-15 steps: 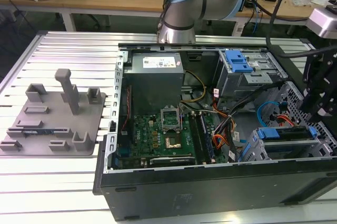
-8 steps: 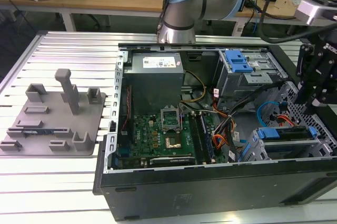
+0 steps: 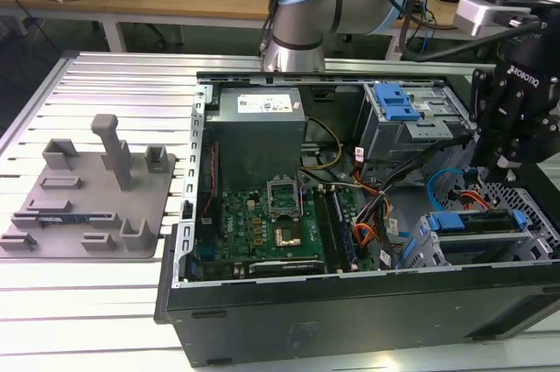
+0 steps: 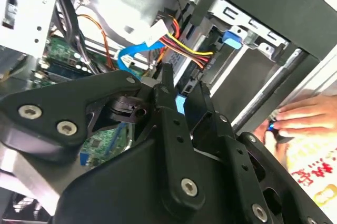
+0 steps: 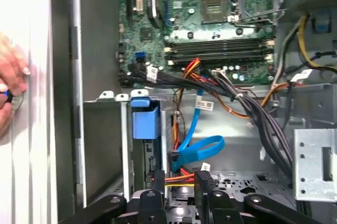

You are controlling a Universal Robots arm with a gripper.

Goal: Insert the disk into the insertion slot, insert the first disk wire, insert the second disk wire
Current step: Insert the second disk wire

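A hand (image 5: pixel 10 84) is cut off by the edge of the first wrist view; the blue thing (image 5: pixel 6 95) it pinches is too small to tell. In the exterior view the end effector (image 3: pixel 507 157) runs off the edge, and the insertion slot (image 3: pixel 420 245) hides most of the disk (image 3: pixel 477 221).

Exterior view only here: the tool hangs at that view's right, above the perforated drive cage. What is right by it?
Observer: In the second wrist view, a red, yellow and orange wire bundle runs just beyond the tool.
Operator: Any other cable nearby?
Observer: In the first wrist view, a looped blue flat cable lies just ahead of the tool and ends in a black plug.
Operator: Is anybody near the case?
Observer: Yes. In both wrist views a person's hand rests outside the case wall, apart from the tool.
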